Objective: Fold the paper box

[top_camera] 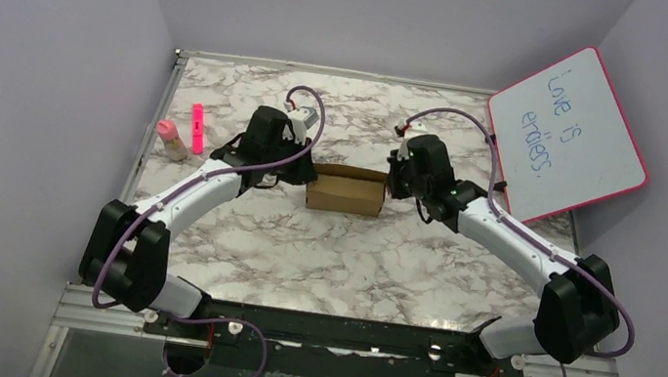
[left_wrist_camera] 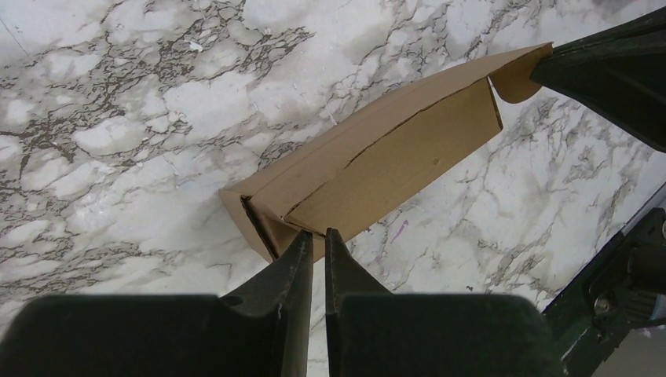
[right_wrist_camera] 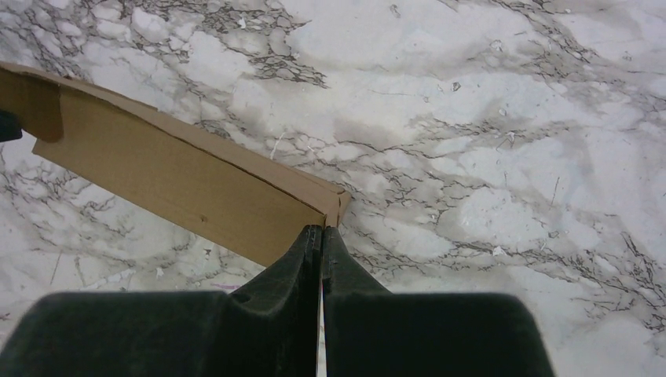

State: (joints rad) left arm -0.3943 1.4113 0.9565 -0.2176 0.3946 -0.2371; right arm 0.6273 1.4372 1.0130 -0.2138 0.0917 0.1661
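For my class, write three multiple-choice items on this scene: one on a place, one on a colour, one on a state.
1. The paper box lies: A between the left gripper and right gripper; B off to the far left; C at the near edge.
2. The whiteboard has a frame that is: A blue; B pink; C green.
3. The right gripper's fingers are: A spread wide; B pressed together; C out of view.
Answers: 1 A, a gripper sits at each end. 2 B, its border is pink. 3 B, the wrist view shows almost no gap.
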